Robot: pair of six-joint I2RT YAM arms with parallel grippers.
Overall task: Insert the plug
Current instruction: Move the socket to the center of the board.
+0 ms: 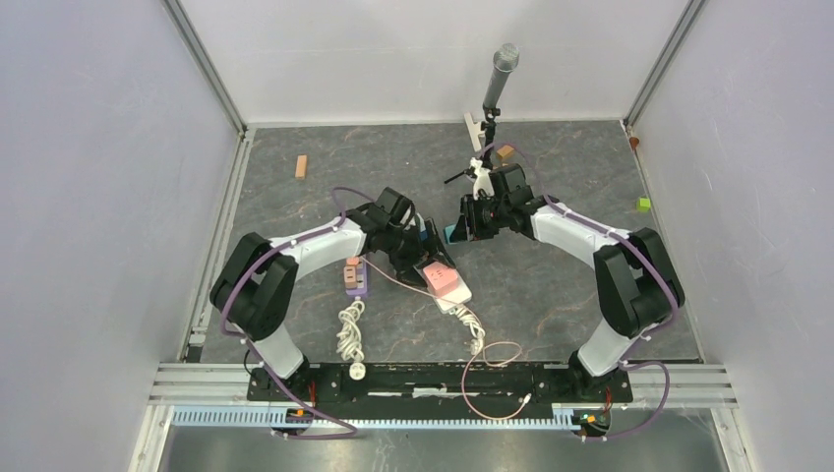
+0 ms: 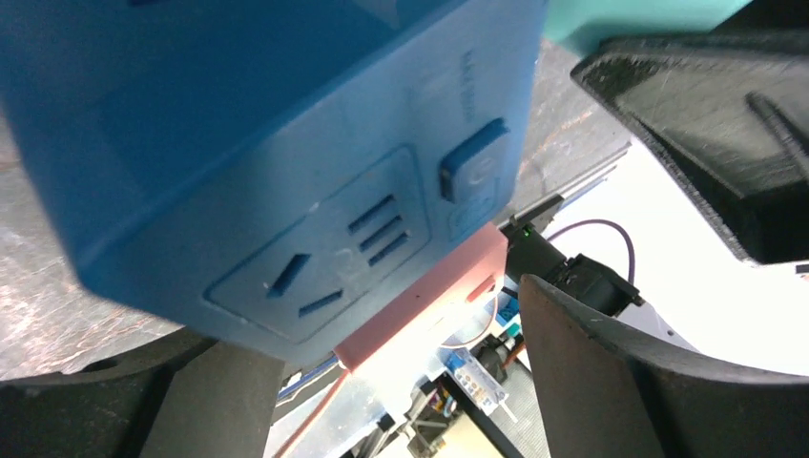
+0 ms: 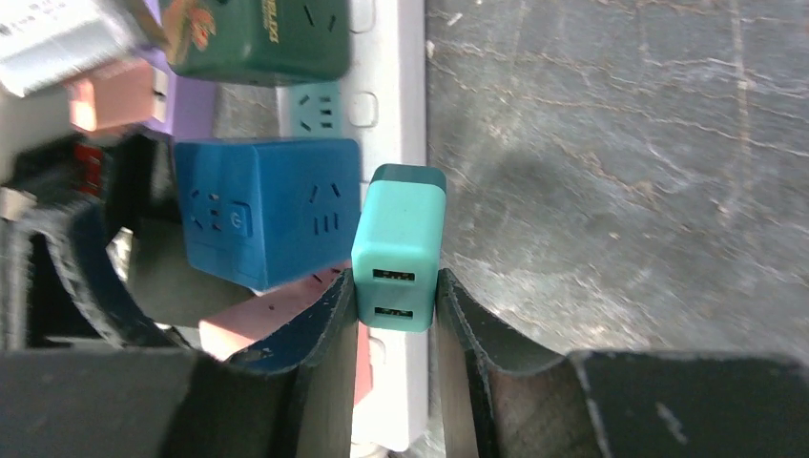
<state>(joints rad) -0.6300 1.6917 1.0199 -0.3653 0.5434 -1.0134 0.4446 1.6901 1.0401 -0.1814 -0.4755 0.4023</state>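
The left claw [image 1: 415,246] has its jaws apart, one on either side of the blue socket cube [image 3: 267,210]. Just right of the cube, the teal plug [image 3: 399,243] stands over the white power strip [image 3: 405,95] that lies on the grey bench [image 3: 620,191]. The right claw [image 3: 396,291] is clamped on the plug's USB end.
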